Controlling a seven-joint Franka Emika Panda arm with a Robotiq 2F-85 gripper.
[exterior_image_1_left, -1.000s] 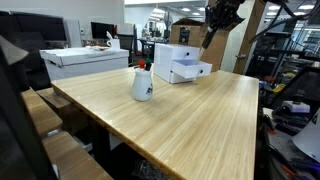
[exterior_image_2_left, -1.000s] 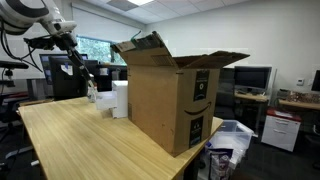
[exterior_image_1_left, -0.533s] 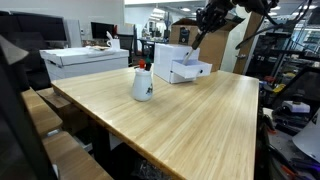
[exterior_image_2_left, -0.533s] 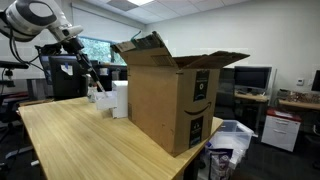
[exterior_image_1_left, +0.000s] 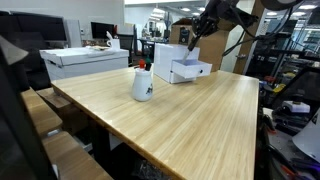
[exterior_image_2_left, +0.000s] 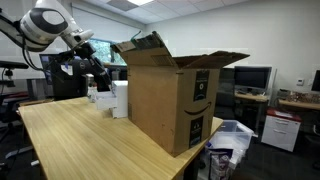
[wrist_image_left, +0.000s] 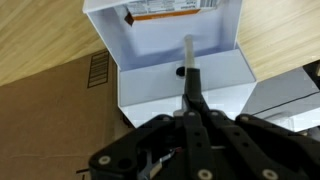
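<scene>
As I look down the wrist view, the hand is closed right down. Its dark fingers are pinched together on the near end of a slim pale stick. I cannot tell what the stick is: it is thin, straight and whitish, with a dark spot just beside it near the fingertips. It sits at the centre of that frame, over the open compartment of a white drawer box. Inside that box lies a printed packet, at the top edge. Whether the stick's far tip touches the box or hangs clear of it, I cannot tell.

In an exterior view the hand hangs in the upper right of the frame, just above the white drawer box. The box stands at the far end of a pale wooden bench. A white jug stands mid-bench, well apart from the hand, and a long white carton lies at the left. Seen from the opposite side, the hand is at the left of the frame, beside a large open cardboard box with its flaps raised. The room is an office or lab with monitors, desks and ceiling lights.

In the wrist view the stick's long axis runs straight up and down the frame. Its free end points toward the top edge and the box's back wall. In the exterior view from the opposite side it is too small for me to make out.
</scene>
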